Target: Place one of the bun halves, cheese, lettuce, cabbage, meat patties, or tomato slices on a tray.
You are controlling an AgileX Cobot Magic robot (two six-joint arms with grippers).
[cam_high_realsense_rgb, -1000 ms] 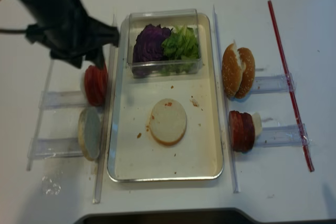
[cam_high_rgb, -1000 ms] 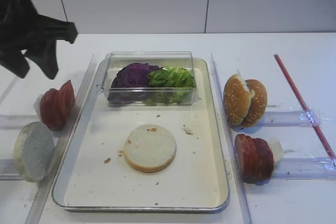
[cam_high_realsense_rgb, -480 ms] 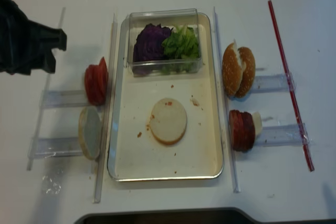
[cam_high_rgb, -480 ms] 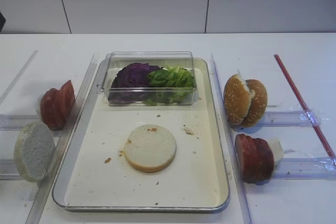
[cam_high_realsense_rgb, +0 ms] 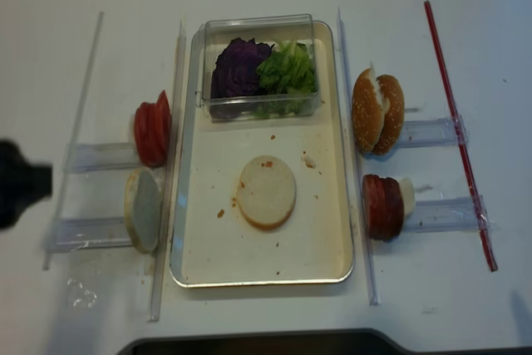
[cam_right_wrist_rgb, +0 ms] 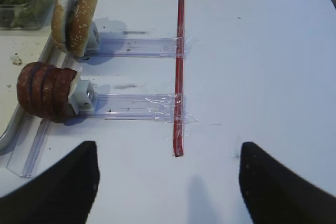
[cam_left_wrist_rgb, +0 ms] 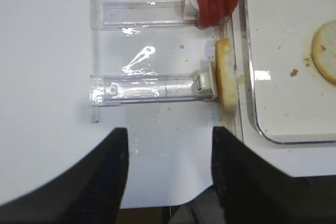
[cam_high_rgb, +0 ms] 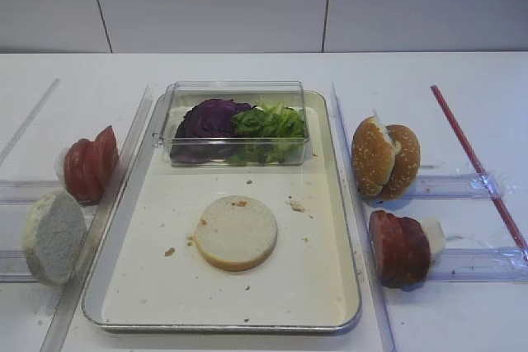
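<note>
Bun half (cam_high_rgb: 236, 232) lies flat, cut face up, near the middle of the tray (cam_high_rgb: 223, 326), clear of the rim. Clear plastic box (cam_high_rgb: 236, 123) sits at the tray's far end holding cabbage (cam_high_rgb: 210, 117) beside lettuce (cam_high_rgb: 271, 121). Tomato slices (cam_high_rgb: 89, 164) stand on edge in a clear holder left of the tray; a thicker pale bun half (cam_high_rgb: 52, 237) stands in the holder nearer the camera. Meat patties (cam_high_rgb: 398, 246) and sesame bun halves (cam_high_rgb: 384, 159) stand in holders to the right. The bun half looks light, soft and crumbly, easily dented; best taken lightly across its crust edge. Tomato slices likely wet, slippery and floppy, so pinch across the flat faces of an end slice. Left gripper (cam_left_wrist_rgb: 168, 174) hangs over bare table beside the pale bun's holder, jaws part open, nothing between them. Right gripper (cam_right_wrist_rgb: 168, 182) hovers over bare table off the patty holder, jaws wide and empty. Since a second ago the left arm has pulled away from above the tomato slices; in the realsense view only a dark blur remains at the left edge, probably that arm. Food unmoved.
</note>
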